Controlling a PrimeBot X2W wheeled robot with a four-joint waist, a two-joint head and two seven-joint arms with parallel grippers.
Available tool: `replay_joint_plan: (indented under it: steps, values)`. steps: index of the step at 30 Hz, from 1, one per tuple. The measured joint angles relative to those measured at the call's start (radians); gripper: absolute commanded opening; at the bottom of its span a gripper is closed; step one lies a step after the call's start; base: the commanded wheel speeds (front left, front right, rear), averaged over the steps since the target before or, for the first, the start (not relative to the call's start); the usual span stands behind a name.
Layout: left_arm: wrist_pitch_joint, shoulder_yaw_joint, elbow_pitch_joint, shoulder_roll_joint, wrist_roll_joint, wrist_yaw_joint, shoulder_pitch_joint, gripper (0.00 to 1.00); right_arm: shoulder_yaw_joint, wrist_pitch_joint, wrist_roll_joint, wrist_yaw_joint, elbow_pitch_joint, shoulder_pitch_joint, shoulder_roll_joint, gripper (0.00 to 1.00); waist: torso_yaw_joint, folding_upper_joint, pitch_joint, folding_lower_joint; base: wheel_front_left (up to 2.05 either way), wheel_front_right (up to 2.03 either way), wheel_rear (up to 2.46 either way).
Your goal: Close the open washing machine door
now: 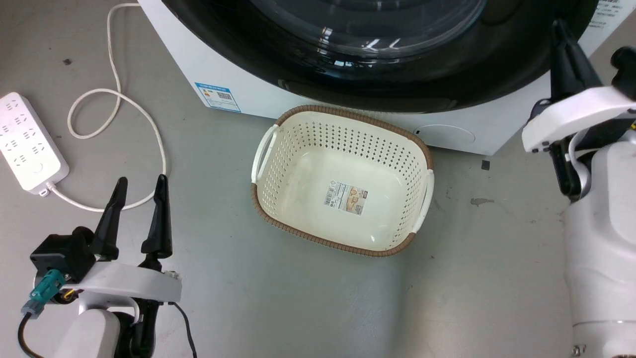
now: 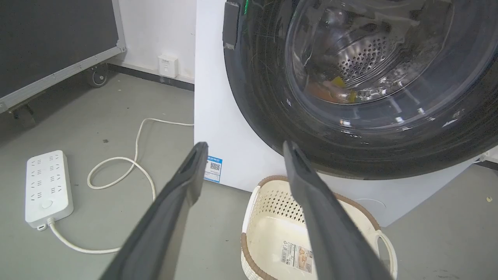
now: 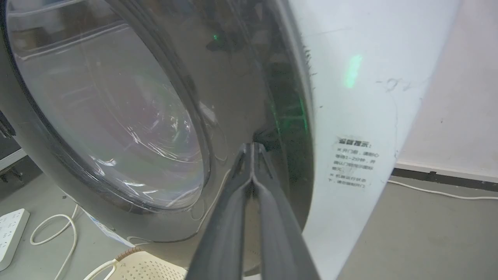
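Observation:
The washing machine (image 1: 223, 74) is white, with a blue label (image 1: 217, 96) low on its front. Its door (image 1: 377, 74) has a glossy black rim and lies flat against the front; through the glass (image 2: 369, 58) I see the steel drum. My right gripper (image 3: 253, 147) is shut with nothing in it, its tips touching the door's black rim (image 3: 284, 116) near the right edge. In the head view that gripper (image 1: 560, 30) is at the upper right. My left gripper (image 1: 140, 181) hangs open above the floor at the lower left, clear of the machine, and is empty (image 2: 243, 146).
A cream perforated basket (image 1: 348, 127) with a brown rim stands on the floor right in front of the washer. A white power strip (image 1: 30, 144) and its looping cord (image 1: 149, 124) lie on the grey floor to the left. A wheeled dark panel (image 2: 58, 39) stands far left.

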Motion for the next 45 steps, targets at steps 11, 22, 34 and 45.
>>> replay_joint_plan:
  steps: [11, 22, 34, 45]
  values:
    - [0.000, 0.015, 0.033, -0.015, 0.018, -0.015, -0.003, 1.00, 0.024, -0.049, 0.032, 0.000, 0.042, -0.022, -0.001, 0.00, -0.024, 0.0000, -0.047, 0.0000, 0.00, 0.00, 0.00]
    - [0.000, 0.042, 0.039, -0.035, 0.050, 0.002, 0.075, 1.00, 0.070, -0.070, 0.132, 0.000, -0.186, 0.237, 0.000, 0.00, -0.110, 0.0000, -0.217, -0.0004, 0.00, 0.00, 0.00]
    - [0.015, 0.005, 0.029, -0.052, 0.072, 0.030, 0.135, 1.00, 0.124, -0.055, 0.260, 0.000, -0.355, 0.661, -0.001, 0.00, -0.185, 0.0000, -0.377, -0.0003, 0.00, 0.00, 0.00]
    - [0.032, -0.050, 0.032, -0.047, 0.113, 0.035, 0.149, 1.00, 0.203, 0.002, 0.273, 0.000, -0.408, 0.819, -0.001, 0.00, -0.155, 0.0000, -0.400, -0.0002, 0.00, 0.00, 0.00]
